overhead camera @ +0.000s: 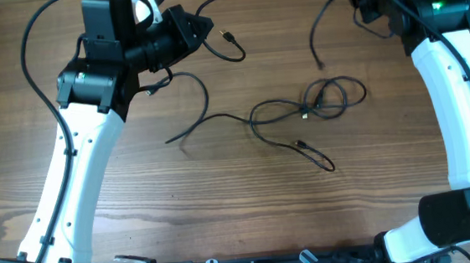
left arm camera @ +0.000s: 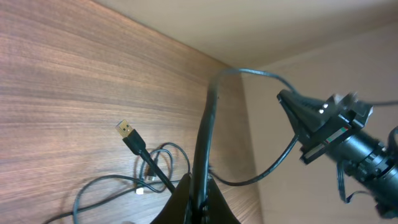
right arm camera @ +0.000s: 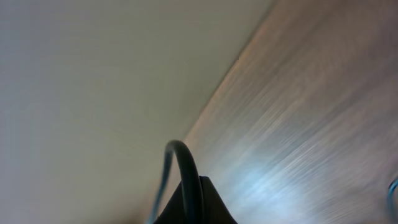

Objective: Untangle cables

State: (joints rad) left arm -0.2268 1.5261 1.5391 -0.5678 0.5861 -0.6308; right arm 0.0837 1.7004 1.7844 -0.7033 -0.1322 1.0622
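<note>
I am clamping my left jaws together on the left-hand cord [left arm camera: 207, 124], a thin black strand that is rising out of the grip and bending away above the tabletop [overhead camera: 224, 208] near its far edge, left of the middle. A gold-tipped plug [left arm camera: 124, 130] is showing close beside that grip. My right jaws are pinching shut on the right-hand cord [right arm camera: 181, 155] by the far right corner, and its free end [overhead camera: 321, 62] is trailing toward the middle of the tabletop. I cannot tell whether these two are one and the same cord. The knotted coil [overhead camera: 326, 97] is sitting near the middle of the tabletop, a little toward the right edge and well apart from both grips. A loose strand [overhead camera: 209, 117] is running from it toward the left edge, and a short tail [overhead camera: 314, 155] is pointing toward the near edge
</note>
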